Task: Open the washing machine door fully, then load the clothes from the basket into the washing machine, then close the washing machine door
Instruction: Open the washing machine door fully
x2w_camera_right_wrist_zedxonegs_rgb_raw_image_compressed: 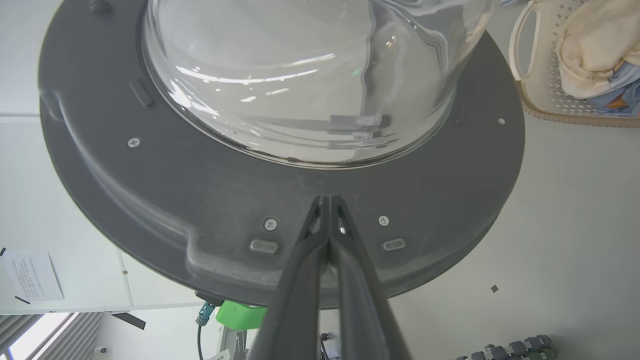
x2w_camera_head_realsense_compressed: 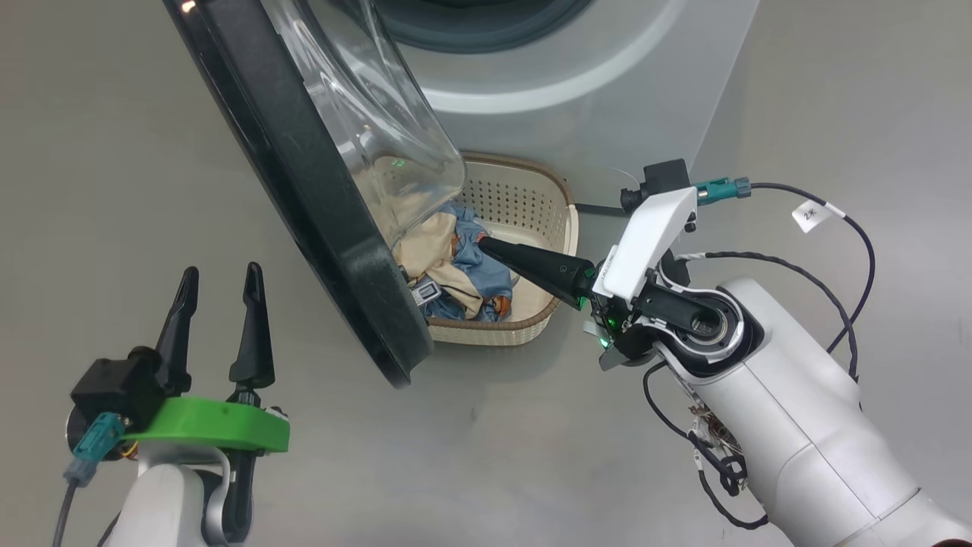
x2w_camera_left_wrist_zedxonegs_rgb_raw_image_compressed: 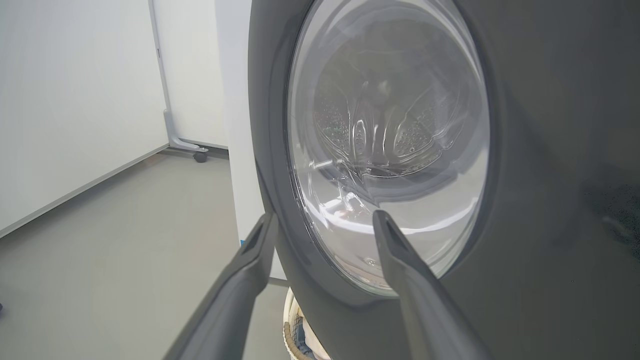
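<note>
Grey floor [x2w_camera_head_realsense_compressed: 835, 91] spreads under the whole scene, and from my seat the thing to watch is the right gripper [x2w_camera_head_realsense_compressed: 483, 241]. Its two fingers [x2w_camera_right_wrist_zedxonegs_rgb_raw_image_compressed: 307, 265] are pressed together into one point, holding nothing, aimed to the robot's left at the inner face of the washing machine door [x2w_camera_head_realsense_compressed: 304, 190]. In the right wrist view that point sits at the door's grey inner face just below the glass bowl [x2w_camera_right_wrist_zedxonegs_rgb_raw_image_compressed: 310, 75], but clearly short of touching it. The door stands roughly edge-on to me, its long line running from the washing machine [x2w_camera_head_realsense_compressed: 577, 76] toward the robot. It is already open and needs, I judge, no further push from this arm, the nearer one. Under the fingers lie the clothes [x2w_camera_head_realsense_compressed: 456, 266] in the basket [x2w_camera_head_realsense_compressed: 531, 197], which sits right against the machine's front. The left gripper [x2w_camera_head_realsense_compressed: 222, 272] hangs on the door's outer side, spread wide with nothing between its fingers.
</note>
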Available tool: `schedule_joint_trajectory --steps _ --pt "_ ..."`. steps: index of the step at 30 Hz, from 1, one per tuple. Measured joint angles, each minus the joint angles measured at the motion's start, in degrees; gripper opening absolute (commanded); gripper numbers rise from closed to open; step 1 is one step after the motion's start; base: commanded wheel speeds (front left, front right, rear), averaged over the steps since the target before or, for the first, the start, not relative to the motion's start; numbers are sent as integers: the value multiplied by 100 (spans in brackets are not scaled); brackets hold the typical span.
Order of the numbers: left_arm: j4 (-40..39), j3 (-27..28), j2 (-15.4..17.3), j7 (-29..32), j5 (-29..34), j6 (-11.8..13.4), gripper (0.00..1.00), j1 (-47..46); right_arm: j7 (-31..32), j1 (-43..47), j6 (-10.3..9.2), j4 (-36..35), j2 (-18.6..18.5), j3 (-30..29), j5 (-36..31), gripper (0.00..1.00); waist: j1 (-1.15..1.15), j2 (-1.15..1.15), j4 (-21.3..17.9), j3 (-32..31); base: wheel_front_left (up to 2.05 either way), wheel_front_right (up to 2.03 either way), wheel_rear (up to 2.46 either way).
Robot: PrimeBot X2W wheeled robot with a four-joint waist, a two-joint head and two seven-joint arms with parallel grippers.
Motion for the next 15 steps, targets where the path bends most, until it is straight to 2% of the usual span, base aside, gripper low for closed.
schedule_joint_trajectory --steps 15 --pt "47 398 5 0 230 0 100 487 -408 743 55 -65 44 -353 236 0 0 0 -532 -617 0 0 0"
